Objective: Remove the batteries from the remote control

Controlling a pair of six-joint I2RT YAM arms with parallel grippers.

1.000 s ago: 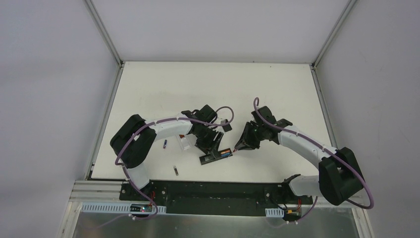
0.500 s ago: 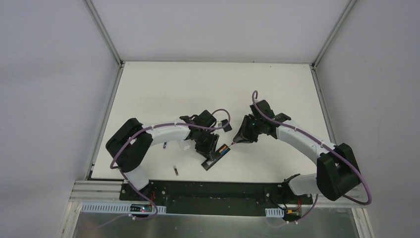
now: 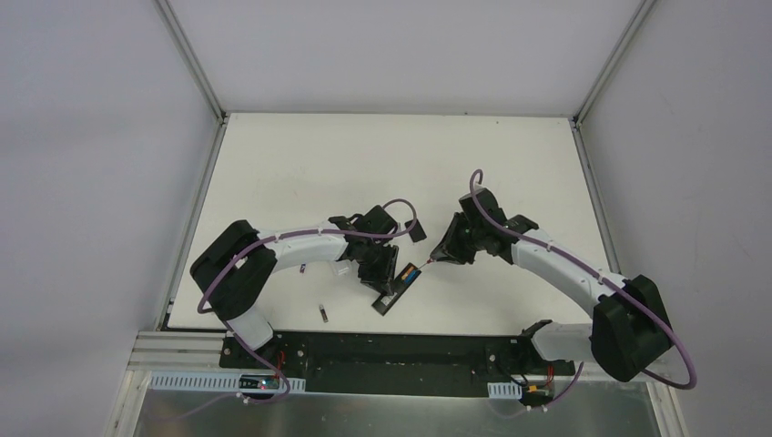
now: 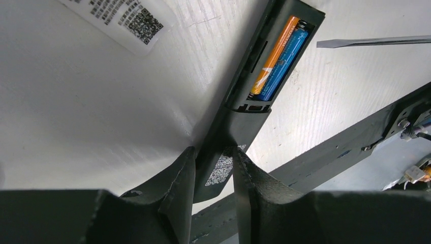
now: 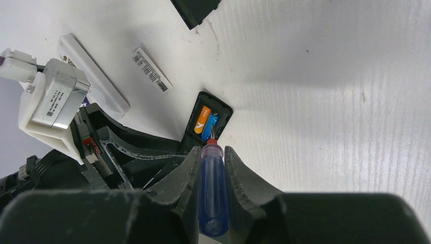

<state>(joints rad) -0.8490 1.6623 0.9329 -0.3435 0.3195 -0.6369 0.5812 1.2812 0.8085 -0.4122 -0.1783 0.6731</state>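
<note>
Since a second ago the remote control [image 3: 397,289] has swung on the bench [image 3: 300,164]. It then lay nearly crosswise, and now it slants, with its open end pointing up and to the right toward the screwdriver [image 5: 213,195]. The left arm's elbow has drawn further to the left of the remote. The right arm has shifted slightly, so the screwdriver tip [image 4: 325,44] sits just beside the remote's open end.

The left jaws are clenched on the closed end of the remote [image 4: 239,127], one finger on each long edge, next to a printed code square. The right jaws are clenched around the screwdriver's blue handle, whose shaft points at the remote. Whether the blade touches the remote cannot be told.

The batteries [image 4: 279,56] sit in the remote's uncovered bay, two slim cells lying lengthwise side by side. One is orange and one is blue, and both are shiny with small print. From the right wrist the orange cell [image 5: 202,112] shows a white mark, and the blue cell [image 5: 212,123] lies on the side nearer the blade. A loose dark cell [image 3: 323,313] lies on the bench to the left of the remote, well apart from it. A white label [image 4: 122,18] lies flat beside the remote.
</note>
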